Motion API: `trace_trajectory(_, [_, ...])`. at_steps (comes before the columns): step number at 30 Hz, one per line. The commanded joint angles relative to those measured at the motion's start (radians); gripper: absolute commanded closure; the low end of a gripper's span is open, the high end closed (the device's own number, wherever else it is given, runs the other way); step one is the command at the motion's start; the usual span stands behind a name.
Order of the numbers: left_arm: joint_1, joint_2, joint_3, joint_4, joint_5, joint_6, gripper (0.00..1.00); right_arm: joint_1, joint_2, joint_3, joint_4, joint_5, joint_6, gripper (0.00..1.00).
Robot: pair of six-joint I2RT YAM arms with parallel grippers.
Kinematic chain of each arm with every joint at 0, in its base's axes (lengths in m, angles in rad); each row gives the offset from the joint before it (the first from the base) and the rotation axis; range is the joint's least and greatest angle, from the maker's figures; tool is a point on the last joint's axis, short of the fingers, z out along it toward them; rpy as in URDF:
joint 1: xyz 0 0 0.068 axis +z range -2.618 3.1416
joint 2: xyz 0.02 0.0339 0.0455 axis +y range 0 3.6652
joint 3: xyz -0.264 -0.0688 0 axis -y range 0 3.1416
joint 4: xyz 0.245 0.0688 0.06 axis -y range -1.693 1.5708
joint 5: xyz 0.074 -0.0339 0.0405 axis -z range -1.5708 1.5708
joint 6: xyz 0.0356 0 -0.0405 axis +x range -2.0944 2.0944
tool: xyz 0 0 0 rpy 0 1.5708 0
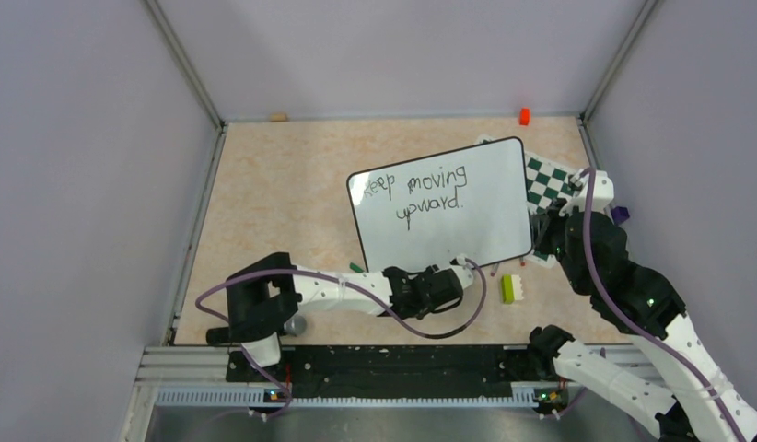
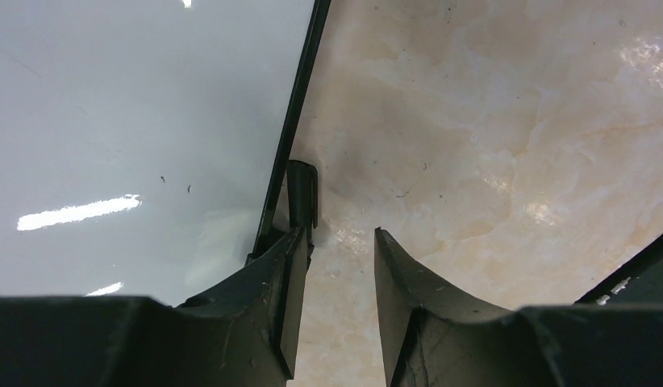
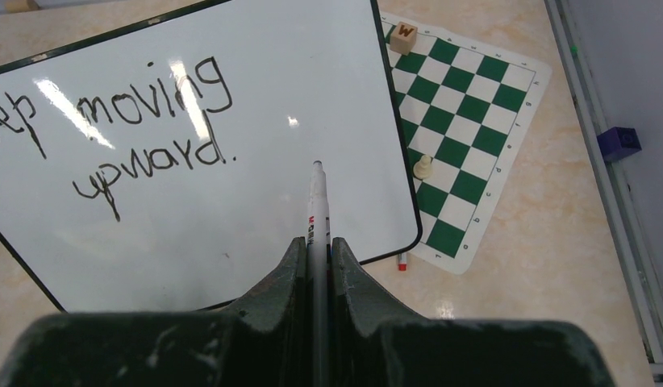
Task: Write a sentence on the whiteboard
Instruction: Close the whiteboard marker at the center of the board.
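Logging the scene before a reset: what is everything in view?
table: one, beige, under everything
whiteboard: one, white, black rim, middle of the table
sentence: one, dark, two lines on the whiteboard
marker: several, a white one held over the whiteboard, others lying at its near edge
chess mat: one, green and white, partly under the whiteboard's right edge
pawn: one, white, on the chess mat
letter block: one, wooden, chess mat's far corner
brick: one, yellow-green, beside the whiteboard's near right corner
orange block: one, orange, far table edge
purple block: one, purple, right table edge
left end effector: one, black, open, at the whiteboard's near edge
right end effector: one, black, shut on a marker
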Motion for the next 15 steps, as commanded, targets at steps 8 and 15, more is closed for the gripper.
trace_trajectory(8, [0.08, 0.021, 0.01, 0.052, 0.048, 0.003, 0.59, -0.011, 0.0, 0.051, 0.008, 0.008, 0.011, 1.0])
trace_trajectory(15, [0.106, 0.053, 0.015, 0.071, 0.086, 0.023, 0.6, -0.011, 0.005, 0.051, 0.008, 0.012, 0.011, 1.0])
